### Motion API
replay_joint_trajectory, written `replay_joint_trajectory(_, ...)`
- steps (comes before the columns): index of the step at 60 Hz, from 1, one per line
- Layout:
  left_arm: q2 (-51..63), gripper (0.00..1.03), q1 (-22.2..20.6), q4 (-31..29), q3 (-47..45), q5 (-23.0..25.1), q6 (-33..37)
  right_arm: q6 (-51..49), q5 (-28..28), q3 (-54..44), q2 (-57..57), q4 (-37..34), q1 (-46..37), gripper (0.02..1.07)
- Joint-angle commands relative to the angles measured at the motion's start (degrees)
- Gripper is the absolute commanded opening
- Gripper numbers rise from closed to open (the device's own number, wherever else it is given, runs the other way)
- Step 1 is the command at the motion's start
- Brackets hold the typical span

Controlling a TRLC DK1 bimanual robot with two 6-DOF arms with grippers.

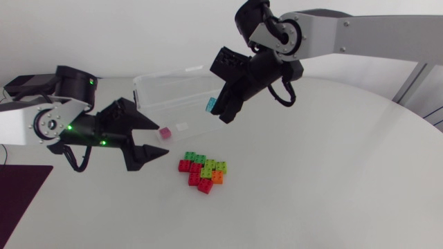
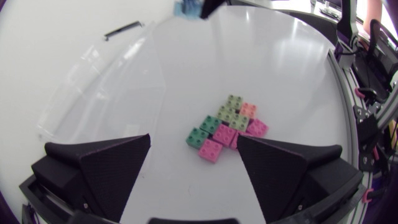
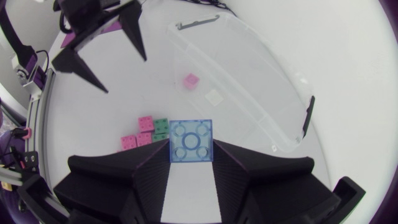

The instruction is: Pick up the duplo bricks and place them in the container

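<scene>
Grip on the translucent blue square duplo brick (image 3: pixel 191 141) looks sound. The R claw (image 3: pixel 191 148), black w/ wedge fingers, pinches it by two opposite flat sides, studs facing the wrist cam. Below and ahead of that claw sits the clear plastic container (image 3: pixel 249 81), so the brick hangs roughly over the container's near edge.

The L claw (image 1: pixel 163 141) is spread wide w/ nothing in it. It hovers w/ the container's corner just off its upper finger and the cluster of loose duplo bricks (image 1: pixel 203 171) ahead and a bit below.

Handling, my guess: hard moulded plastic, stiff and v. light, not fragile. The side walls are smooth, so prob. a bit slick against the fingers. Best hold is across two parallel sides, mid-height, as the R claw has it. The cluster pieces lie touching, so closing on one may nudge or drag its neighbours; an outer brick is the easier pick.

Count:
- 1 blue brick in the R claw.
- Inside the container: 1 small pink brick (image 3: pixel 191 80) and 1 pale flat square (image 3: pixel 214 97) beside it. Brick or label, can't tell.
- In the cluster on the white table (image 1: pixel 332 180): approx. ten, i.e. 4 red, 2 dark green, 3 lime and 1 orange. They're packed tight, so I may be off by one.
</scene>
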Motion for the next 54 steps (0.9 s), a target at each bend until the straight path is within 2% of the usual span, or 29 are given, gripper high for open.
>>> replay_joint_trajectory(1, 3.6, 0.98, -0.6, 0.1, -1.7, 0.7, 6.3, 3.1, -0.4, 2.7, 2.9, 1.1, -0.2, 0.29)
replay_joint_trajectory(22, 16.0, 0.98, -2.6, 2.9, -0.9, 0.7, 15.7, 7.2, -1.0, 10.4, 7.1, 3.3, -1.1, 0.29)
replay_joint_trajectory(44, 25.3, 0.98, -4.7, 9.1, 2.3, 0.6, 15.4, 11.5, -1.0, 17.8, 12.6, 6.5, -2.3, 0.29)
replay_joint_trajectory(54, 26.9, 0.98, -5.0, 9.9, 3.0, 0.7, 15.2, 12.5, -0.8, 21.7, 16.7, 7.1, -2.9, 0.30)
